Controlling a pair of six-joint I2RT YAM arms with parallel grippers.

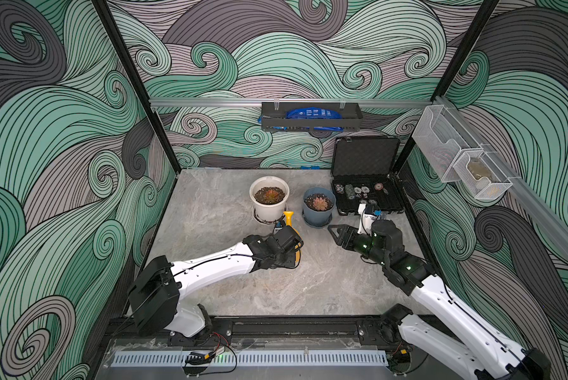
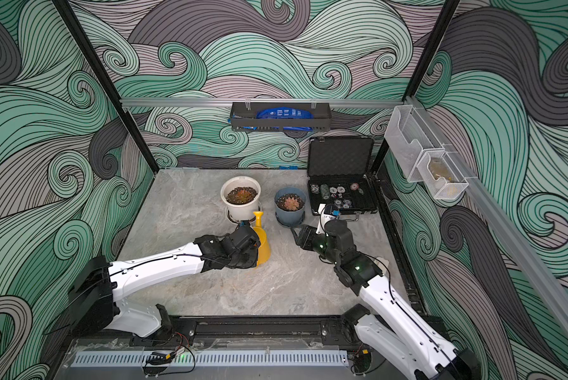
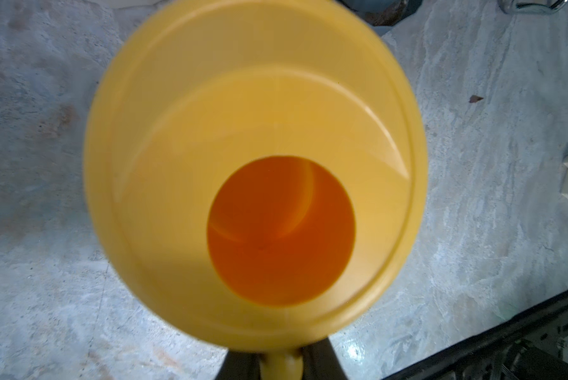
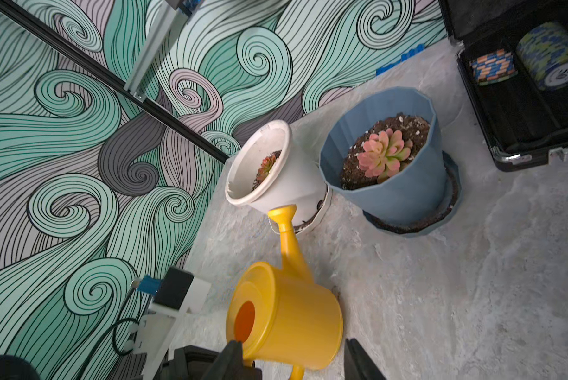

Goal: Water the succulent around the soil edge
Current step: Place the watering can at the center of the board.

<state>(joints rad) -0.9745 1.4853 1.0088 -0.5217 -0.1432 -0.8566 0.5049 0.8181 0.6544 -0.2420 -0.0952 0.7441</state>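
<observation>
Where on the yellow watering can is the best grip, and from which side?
The handle, from the side opposite the spout, which points at the white pot. The watering can has a wide, smooth body; its handle is narrow enough for jaws to close round. The left gripper is shut on it.
</observation>
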